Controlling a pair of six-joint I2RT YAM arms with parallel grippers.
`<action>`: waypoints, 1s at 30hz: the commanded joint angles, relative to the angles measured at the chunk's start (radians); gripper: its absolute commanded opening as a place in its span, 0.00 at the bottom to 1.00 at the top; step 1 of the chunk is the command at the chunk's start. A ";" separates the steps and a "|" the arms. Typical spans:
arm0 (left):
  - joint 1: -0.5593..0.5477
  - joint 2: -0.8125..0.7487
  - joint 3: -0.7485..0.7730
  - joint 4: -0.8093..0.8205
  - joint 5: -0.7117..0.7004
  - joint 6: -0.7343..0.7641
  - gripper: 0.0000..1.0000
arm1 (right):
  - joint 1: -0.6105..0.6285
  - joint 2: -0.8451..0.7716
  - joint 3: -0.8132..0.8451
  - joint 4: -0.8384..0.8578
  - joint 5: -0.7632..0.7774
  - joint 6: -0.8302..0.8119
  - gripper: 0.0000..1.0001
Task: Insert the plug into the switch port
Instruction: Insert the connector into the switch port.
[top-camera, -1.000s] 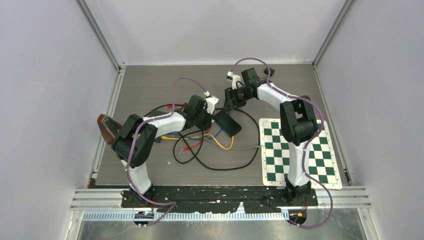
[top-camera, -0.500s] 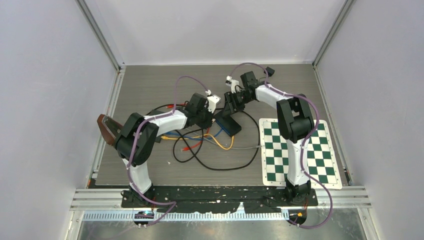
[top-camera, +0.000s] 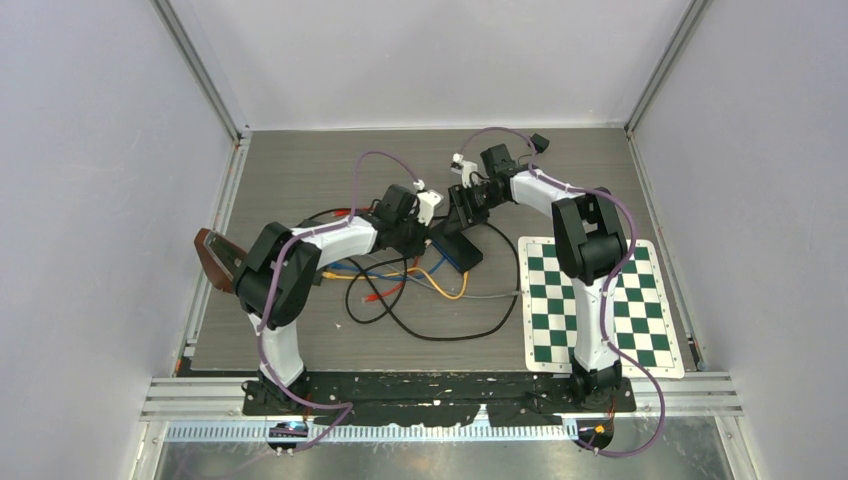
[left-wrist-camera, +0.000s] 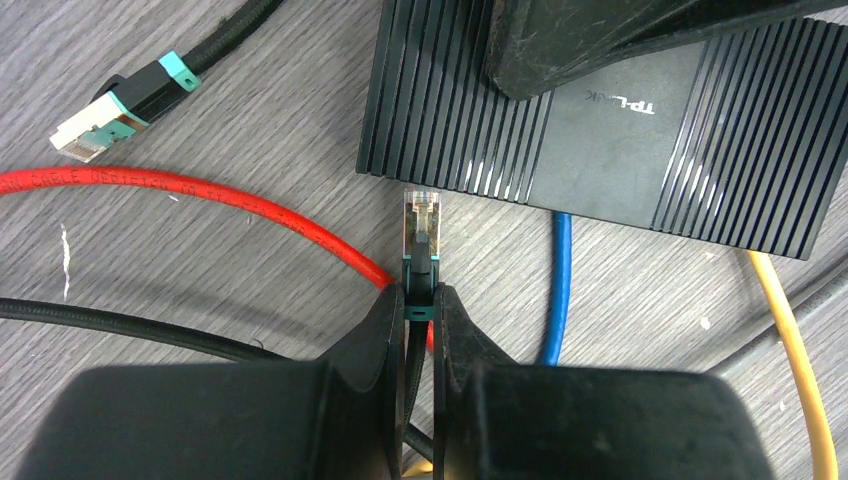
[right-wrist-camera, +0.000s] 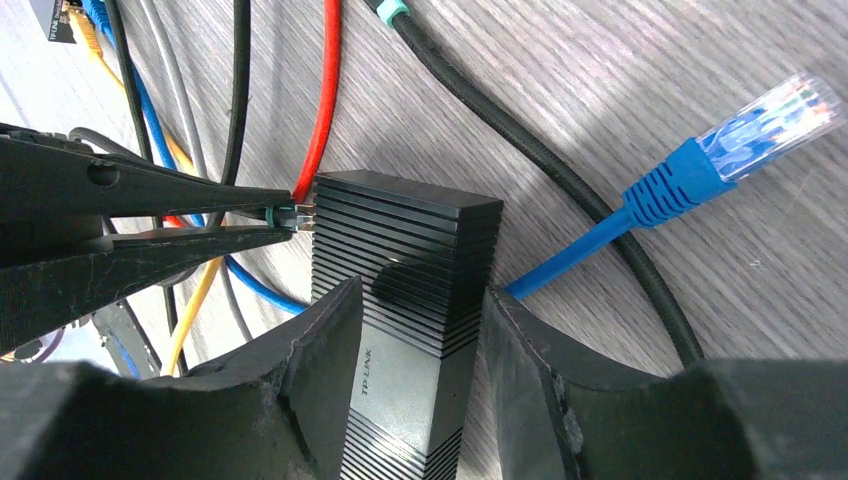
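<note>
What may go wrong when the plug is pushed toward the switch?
The plug, pinched only at its boot by the left gripper, may tilt or slip. Its tip faces the ribbed wall of the switch, and no port shows there, so it may hit the casing. The red cable beside that gripper may get dragged.

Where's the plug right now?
Centre of the left wrist view: the plug is pinched in the left gripper, its tip at the edge of the black switch, red cable beside it.
</note>
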 joint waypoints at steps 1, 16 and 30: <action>-0.001 0.012 0.021 0.001 0.021 0.007 0.00 | -0.002 0.007 0.006 0.026 -0.033 -0.006 0.54; 0.006 -0.024 -0.029 0.101 0.073 0.087 0.00 | -0.005 0.107 0.133 -0.125 -0.167 -0.139 0.51; 0.004 -0.088 -0.080 0.134 0.090 0.024 0.00 | -0.044 0.026 0.056 -0.017 -0.075 -0.012 0.53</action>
